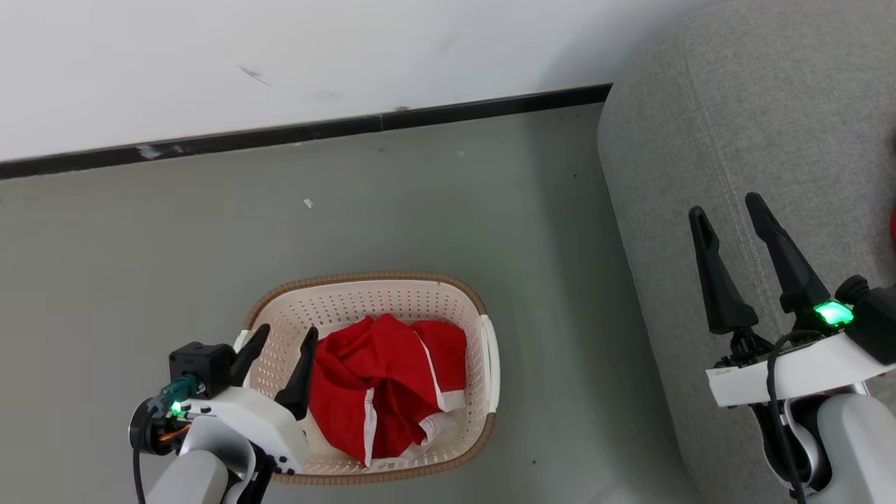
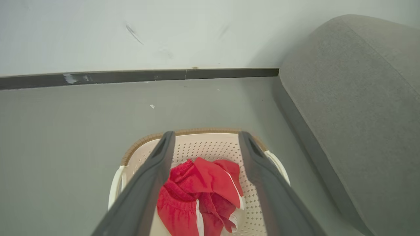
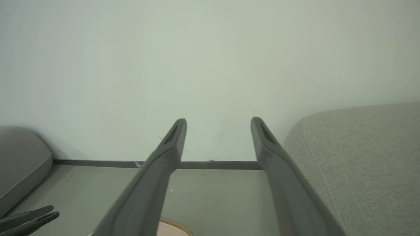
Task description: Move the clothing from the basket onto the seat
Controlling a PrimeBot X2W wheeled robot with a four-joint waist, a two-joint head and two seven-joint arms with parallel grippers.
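Observation:
Red clothing [image 1: 381,388] with white stripes lies crumpled in the cream basket [image 1: 364,297] on the floor; the left wrist view shows the same clothing [image 2: 200,193] inside the basket [image 2: 210,147]. My left gripper [image 1: 285,339] hangs open over the basket's left side, just left of the clothing, nothing between its fingers [image 2: 157,164]. My right gripper [image 1: 728,215] stands open above the grey seat [image 1: 756,140] at the right, holding nothing. In the right wrist view, the right gripper [image 3: 218,123] points at the wall, with the seat [image 3: 361,157] to the right.
A white wall [image 1: 280,56] with a dark baseboard [image 1: 315,129] runs behind the basket. Grey-green floor [image 1: 140,266] surrounds it. A sliver of red [image 1: 893,227] shows on the seat at the frame's right edge. Another grey cushion [image 3: 19,164] sits at the left of the right wrist view.

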